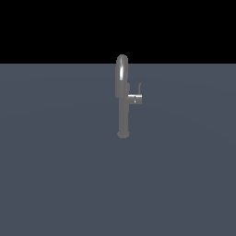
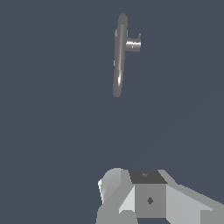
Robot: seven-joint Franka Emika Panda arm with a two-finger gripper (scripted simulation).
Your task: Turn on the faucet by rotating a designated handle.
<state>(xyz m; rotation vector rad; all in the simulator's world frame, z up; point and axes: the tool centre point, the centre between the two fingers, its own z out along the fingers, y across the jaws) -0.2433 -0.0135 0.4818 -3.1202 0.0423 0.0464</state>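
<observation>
While the exterior view shows no arm, one tall slim grey metal faucet (image 1: pixel 122 99) stands mid-floor, its one short grey cylindrical handle (image 1: pixel 135 98) jutting toward that view's right. Wrist view: faucet and handle sit well apart from the grey blocky gripper (image 2: pixel 146 199); fingertips hidden, so I cannot tell its state. Risk: the approach catches the arched spout instead.
</observation>
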